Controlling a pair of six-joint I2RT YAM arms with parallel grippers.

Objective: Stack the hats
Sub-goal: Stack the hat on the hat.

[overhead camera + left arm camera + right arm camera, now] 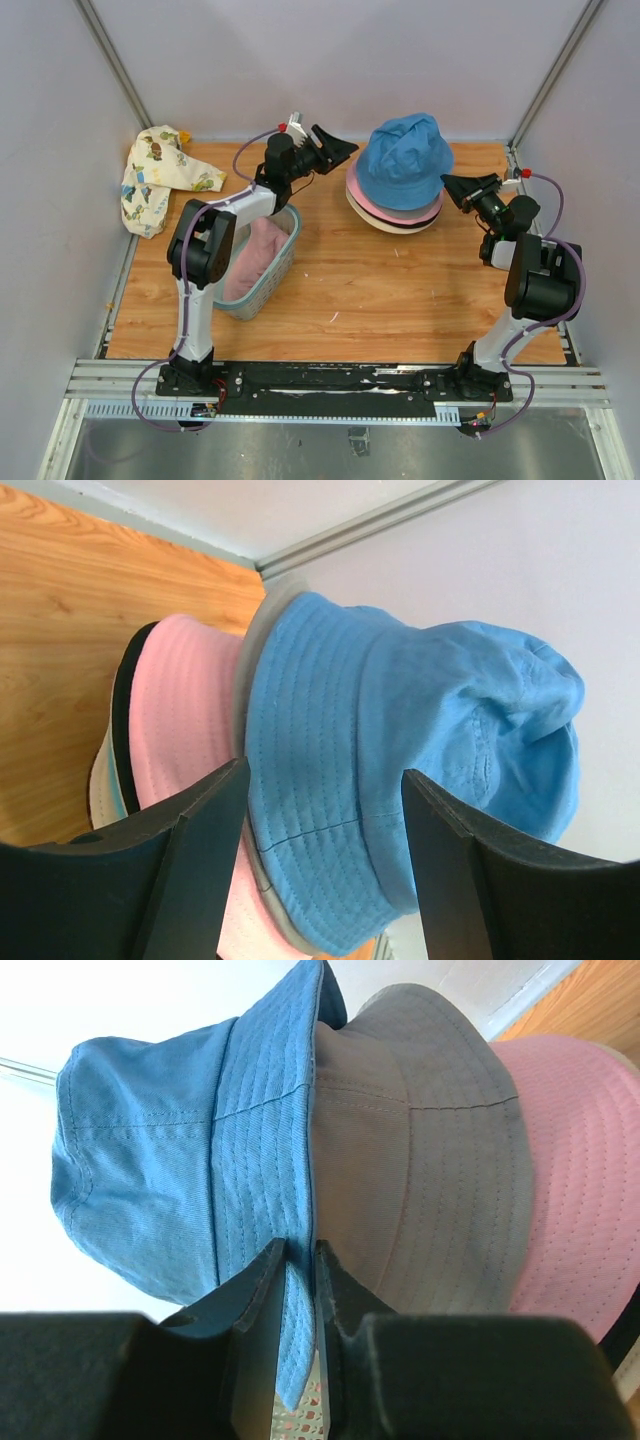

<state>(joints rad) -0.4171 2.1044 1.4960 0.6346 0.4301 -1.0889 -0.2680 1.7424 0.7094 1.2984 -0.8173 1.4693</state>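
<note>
Hat stack (pixel 395 205), upper centre: blue hat (pixel 405 160) topmost, brim pinched by right gripper (pixel 300 1260); left gripper (pixel 320 790) jaws apart, empty; pink hat (pixel 255 255) in basket (pixel 283 262) likely remains.

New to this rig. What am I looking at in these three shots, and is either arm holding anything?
Two small robot arms are bolted at the near edge of a wooden table. The wide shot comes from a fixed camera above and behind them; the other two come from cameras on each wrist, looking past that arm's own fingers.

On the table is a stack of hats: a blue hat on top, then grey, pink and paler brims below. On the left a mesh basket holds something pink, and a printed cloth lies in the far left corner.

The right pincer is shut on the blue hat's brim, as its wrist view shows. The left pincer is open and empty, facing the stack from the other side.
</note>
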